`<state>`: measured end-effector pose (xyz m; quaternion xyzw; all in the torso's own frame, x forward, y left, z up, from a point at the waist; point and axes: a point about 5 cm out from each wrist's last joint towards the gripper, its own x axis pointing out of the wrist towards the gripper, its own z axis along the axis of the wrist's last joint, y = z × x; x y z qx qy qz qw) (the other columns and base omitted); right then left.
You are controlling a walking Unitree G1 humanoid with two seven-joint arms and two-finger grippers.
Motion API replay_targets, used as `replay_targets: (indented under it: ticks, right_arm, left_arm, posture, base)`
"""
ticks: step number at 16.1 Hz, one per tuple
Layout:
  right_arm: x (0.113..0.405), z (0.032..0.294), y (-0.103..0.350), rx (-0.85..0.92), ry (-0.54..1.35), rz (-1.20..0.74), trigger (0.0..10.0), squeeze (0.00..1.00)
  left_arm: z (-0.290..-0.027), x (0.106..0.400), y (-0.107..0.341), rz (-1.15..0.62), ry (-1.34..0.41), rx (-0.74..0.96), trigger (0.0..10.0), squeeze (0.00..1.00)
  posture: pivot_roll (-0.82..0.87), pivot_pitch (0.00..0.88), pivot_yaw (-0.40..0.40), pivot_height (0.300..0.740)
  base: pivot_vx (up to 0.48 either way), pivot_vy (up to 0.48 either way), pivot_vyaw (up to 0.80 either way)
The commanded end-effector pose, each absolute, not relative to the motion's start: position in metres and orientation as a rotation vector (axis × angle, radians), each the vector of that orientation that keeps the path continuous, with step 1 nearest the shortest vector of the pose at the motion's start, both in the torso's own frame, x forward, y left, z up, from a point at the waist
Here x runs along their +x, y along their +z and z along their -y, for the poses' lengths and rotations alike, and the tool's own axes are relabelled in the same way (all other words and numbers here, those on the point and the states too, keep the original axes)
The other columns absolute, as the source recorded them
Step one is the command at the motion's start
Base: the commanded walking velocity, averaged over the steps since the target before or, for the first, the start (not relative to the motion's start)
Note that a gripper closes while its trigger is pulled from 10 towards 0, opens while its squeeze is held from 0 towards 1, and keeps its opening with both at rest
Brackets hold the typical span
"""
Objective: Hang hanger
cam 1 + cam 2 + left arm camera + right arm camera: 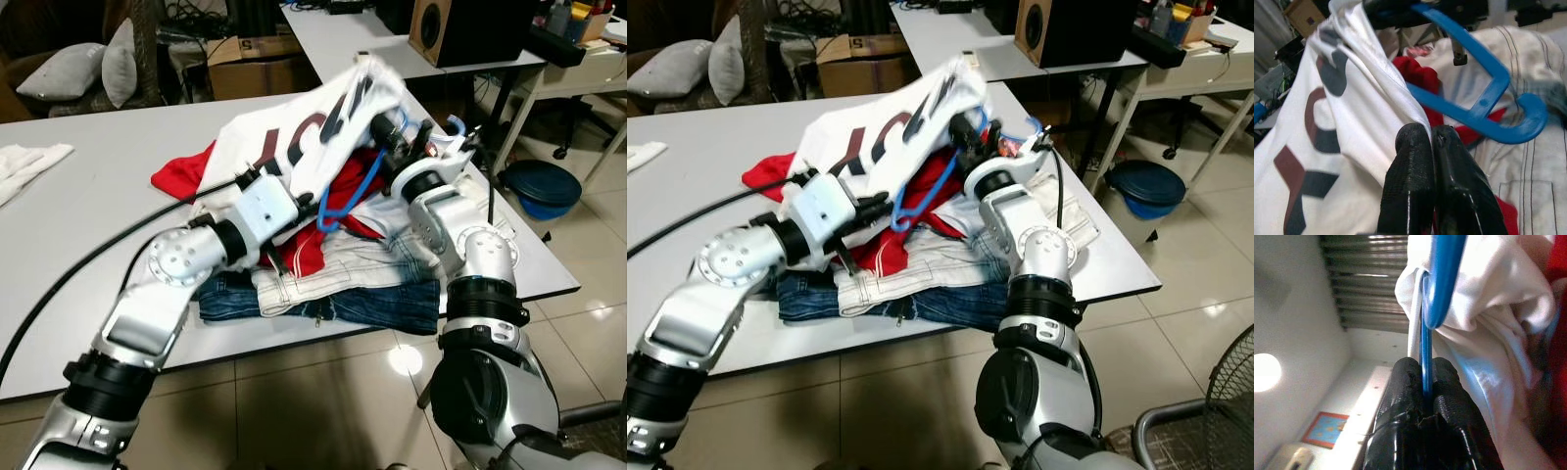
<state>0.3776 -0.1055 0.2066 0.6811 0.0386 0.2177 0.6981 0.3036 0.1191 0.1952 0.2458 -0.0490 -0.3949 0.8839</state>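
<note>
Blue hanger point(1484, 98) smooth glossy plastic; white shirt point(1352, 122) soft cloth; jeans point(372, 304) denim; table point(98, 196) matt white.

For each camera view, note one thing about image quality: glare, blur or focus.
Left eye view: sharp, with a bright glare spot on the floor tiles. Left wrist view: the blue hanger and white shirt are soft, the fingertips sharper. Right wrist view: a ceiling lamp blows out to white.

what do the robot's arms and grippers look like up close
Both arms are silver metal segments joined by black rings, with round bolted joint discs. The left arm trails a thick black cable. Each gripper, left and right, has two black, rough-textured fingers.
</note>
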Motion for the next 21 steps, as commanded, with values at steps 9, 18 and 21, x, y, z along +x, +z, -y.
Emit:
replay_targets:
  ticks: [9,18,21]
  right_arm:
    - [0.385,0.12,0.23,1.564,0.451,0.108,10.0,0.0]
    - [0.395,0.123,0.209,1.509,0.218,0.039,10.0,0.0]
    - [0.398,0.124,0.211,1.532,0.168,0.06,10.0,0.0]
  left_arm:
    - [-0.11,0.263,0.183,-0.101,-1.156,0.22,0.0,0.0]
    - [-0.099,0.26,0.198,-0.06,-1.184,0.271,0.0,0.0]
    - [-0.095,0.259,0.198,-0.059,-1.197,0.283,0.0,0.0]
  posture:
    - [0.06,0.0,0.041,0.74]
    - [0.06,0.0,0.035,0.74]
    - [0.06,0.0,0.035,0.74]
  base:
    - [0.0,0.0,0.0]
    - [0.0,0.0,0.0]
    - [0.0,0.0,0.0]
